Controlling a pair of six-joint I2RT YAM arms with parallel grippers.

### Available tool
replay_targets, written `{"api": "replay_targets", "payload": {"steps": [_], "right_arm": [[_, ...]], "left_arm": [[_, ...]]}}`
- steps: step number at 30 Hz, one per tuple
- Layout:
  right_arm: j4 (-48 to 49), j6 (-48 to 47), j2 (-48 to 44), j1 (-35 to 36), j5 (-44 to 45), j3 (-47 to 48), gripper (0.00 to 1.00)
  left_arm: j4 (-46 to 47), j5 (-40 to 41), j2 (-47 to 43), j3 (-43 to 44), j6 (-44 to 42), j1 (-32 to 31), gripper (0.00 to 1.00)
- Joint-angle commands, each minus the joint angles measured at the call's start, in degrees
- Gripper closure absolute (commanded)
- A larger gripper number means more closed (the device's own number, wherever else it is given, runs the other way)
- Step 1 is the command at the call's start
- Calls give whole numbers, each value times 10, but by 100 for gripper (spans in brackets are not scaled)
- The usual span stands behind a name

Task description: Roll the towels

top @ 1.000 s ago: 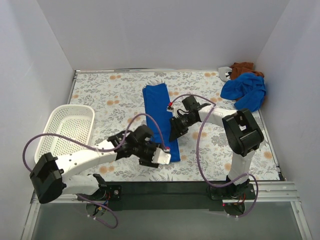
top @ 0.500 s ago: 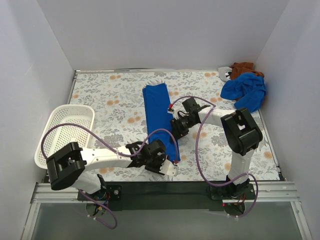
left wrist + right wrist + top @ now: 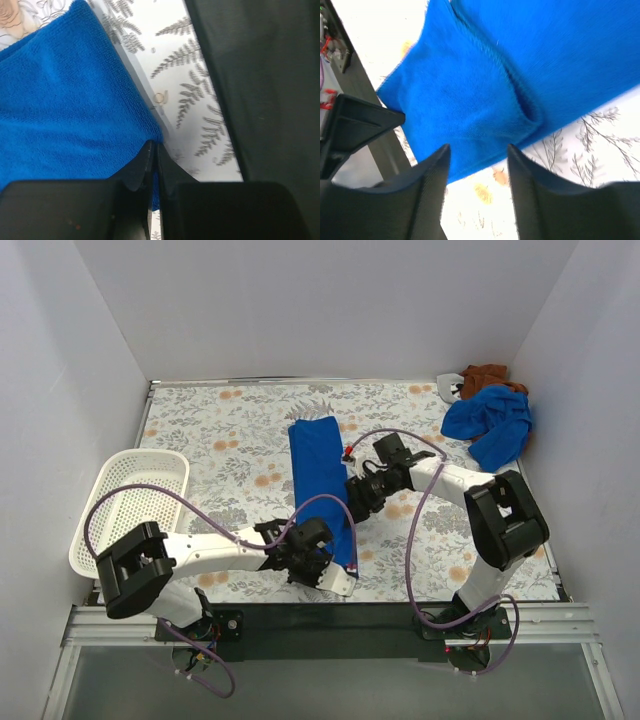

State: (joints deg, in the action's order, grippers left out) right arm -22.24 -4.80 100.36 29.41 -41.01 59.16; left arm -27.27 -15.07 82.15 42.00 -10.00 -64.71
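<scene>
A blue towel (image 3: 322,480), folded into a long narrow strip, lies on the flowered table running from far to near. My left gripper (image 3: 330,572) is at its near end. In the left wrist view the left gripper (image 3: 152,148) is shut on the near corner edge of the towel (image 3: 65,100), low on the table. My right gripper (image 3: 357,496) sits at the strip's right edge. In the right wrist view the right gripper (image 3: 477,150) is open and holds nothing, with a rumpled fold of the towel (image 3: 470,95) just beyond its fingertips (image 3: 440,160).
A white mesh basket (image 3: 130,502) stands at the left. A crumpled blue towel (image 3: 490,422) and a brown cloth (image 3: 486,375) lie in the back right corner. The table's black front edge (image 3: 330,615) is just on the near side of my left gripper. Walls close in three sides.
My left gripper has swung in low to the towel's near corner and closed on it. My right arm has shifted a little to the right, and the towel has shifted slightly.
</scene>
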Motion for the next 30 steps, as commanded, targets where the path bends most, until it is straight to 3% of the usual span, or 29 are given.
{"api": "replay_targets", "payload": {"steps": [1, 9, 17, 23, 30], "right_arm": [[-29, -23, -54, -20, 0, 28, 48], [-86, -61, -76, -55, -7, 59, 27], [-98, -69, -81, -69, -14, 75, 26], [-93, -58, -73, -69, -33, 82, 34], [-47, -3, -18, -56, -91, 87, 60]], "left_arm": [[-74, -109, -22, 40, -5, 28, 100], [-175, -232, 59, 188, -28, 171, 100], [-187, -270, 169, 287, -48, 278, 100], [-167, -262, 224, 308, -42, 317, 100], [-124, -230, 239, 298, -33, 327, 100]]}}
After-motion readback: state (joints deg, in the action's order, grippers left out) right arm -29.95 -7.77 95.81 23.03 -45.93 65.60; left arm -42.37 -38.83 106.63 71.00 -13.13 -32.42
